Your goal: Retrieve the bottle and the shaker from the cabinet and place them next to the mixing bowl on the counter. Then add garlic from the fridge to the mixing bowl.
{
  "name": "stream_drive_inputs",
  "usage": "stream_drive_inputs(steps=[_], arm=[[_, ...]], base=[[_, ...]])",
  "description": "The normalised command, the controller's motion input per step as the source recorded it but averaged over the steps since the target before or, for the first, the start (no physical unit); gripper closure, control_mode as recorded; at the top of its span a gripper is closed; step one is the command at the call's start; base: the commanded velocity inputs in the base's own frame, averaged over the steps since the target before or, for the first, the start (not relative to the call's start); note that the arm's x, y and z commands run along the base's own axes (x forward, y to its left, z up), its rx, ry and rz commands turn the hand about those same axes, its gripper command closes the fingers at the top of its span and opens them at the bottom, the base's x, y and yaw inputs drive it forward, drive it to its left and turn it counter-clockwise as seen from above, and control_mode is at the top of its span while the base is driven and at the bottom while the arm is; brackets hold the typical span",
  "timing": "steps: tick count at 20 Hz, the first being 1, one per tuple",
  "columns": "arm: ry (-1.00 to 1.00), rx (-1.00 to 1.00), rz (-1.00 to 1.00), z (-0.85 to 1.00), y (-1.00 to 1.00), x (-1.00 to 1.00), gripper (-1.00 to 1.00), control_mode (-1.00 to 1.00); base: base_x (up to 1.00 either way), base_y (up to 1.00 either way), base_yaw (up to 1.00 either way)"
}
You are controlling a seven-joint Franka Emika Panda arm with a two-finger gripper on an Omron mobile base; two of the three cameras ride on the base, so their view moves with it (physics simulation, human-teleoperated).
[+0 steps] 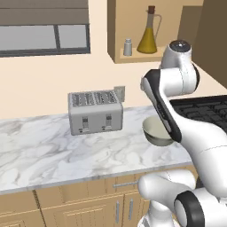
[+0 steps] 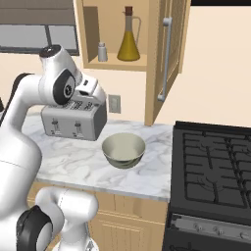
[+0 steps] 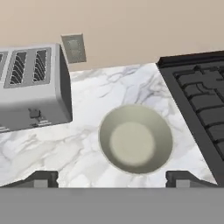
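The bottle (image 1: 150, 33) (image 2: 129, 37) of yellow oil and the small grey shaker (image 1: 127, 47) (image 2: 102, 52) stand side by side on the shelf of the open wall cabinet (image 1: 111, 26) (image 2: 78, 29). Below them, the mixing bowl (image 1: 156, 131) (image 2: 123, 149) (image 3: 135, 140) sits empty on the marble counter (image 1: 53, 150) (image 2: 73, 152) (image 3: 87, 144). My gripper (image 3: 113, 179) hangs open above the counter and looks down on the bowl. Its fingertips (image 3: 41, 179) are wide apart with nothing between them. The fridge and the garlic are out of view.
A silver toaster (image 1: 95, 111) (image 2: 73, 120) (image 3: 30, 85) stands left of the bowl against the wall. A black stove (image 1: 204, 111) (image 2: 215, 166) (image 3: 197, 96) borders the counter on the right. The cabinet door (image 2: 169, 54) hangs open above the counter's right end.
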Motion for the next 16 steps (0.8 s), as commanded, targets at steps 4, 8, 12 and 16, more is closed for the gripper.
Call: stream_drive_inputs(steps=[4, 8, 12, 16], arm=[[-0.35, 0.02, 0.00, 0.99, -0.24, 0.00, -1.00, -1.00], [-0.44, 0.00, 0.01, 0.68, -0.13, 0.00, -1.00, -1.00], [-0.49, -0.01, 0.03, 0.52, -0.10, 0.02, -1.00, -1.00], [-0.34, -0.05, 0.01, 0.63, -0.04, 0.00, -1.00, -1.00]], base=[[0.00, 0.00, 0.00], [0.00, 0.00, 0.00], [0.00, 0.00, 0.00], [0.00, 0.00, 0.00]])
